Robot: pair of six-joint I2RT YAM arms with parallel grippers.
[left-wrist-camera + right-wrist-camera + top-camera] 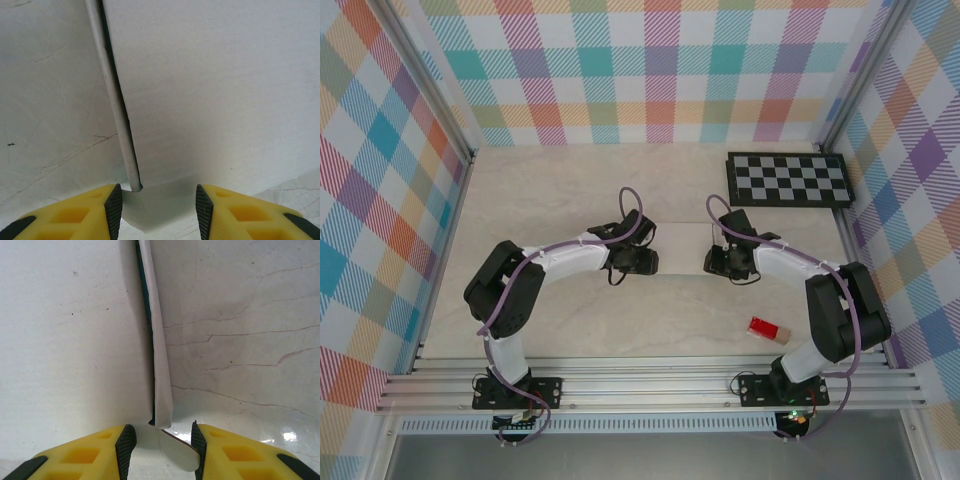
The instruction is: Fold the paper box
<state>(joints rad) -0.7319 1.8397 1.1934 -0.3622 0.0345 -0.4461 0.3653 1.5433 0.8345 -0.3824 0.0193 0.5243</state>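
Where the two arms curve inward to meet at mid-table, the flat white card paper box lies on the pale, faintly veined table between the left gripper and the right gripper, one at each end of it. Seen from the left wrist, the left gripper has its yellow fingers with black pads parted: the jaws are open, and a small white tab of the box lies in the gap between them. The box's broad white face spreads up and to the right, and a narrow raised edge runs along its left side, next to bare table. The right wrist view mirrors this — the right gripper also has open jaws, straddling a rounded white tab whose right edge passes beneath the right finger. There the box's white panel lies to the left. A thin flap stands along its right edge, and a sliver of teal shows in the seam beside it. Marbled table surface lies to the right. Well apart from the box, a black-and-white checkerboard sits at the far right of the table, and a small red block rests near the right arm's base. Pastel plaid walls enclose the workspace.
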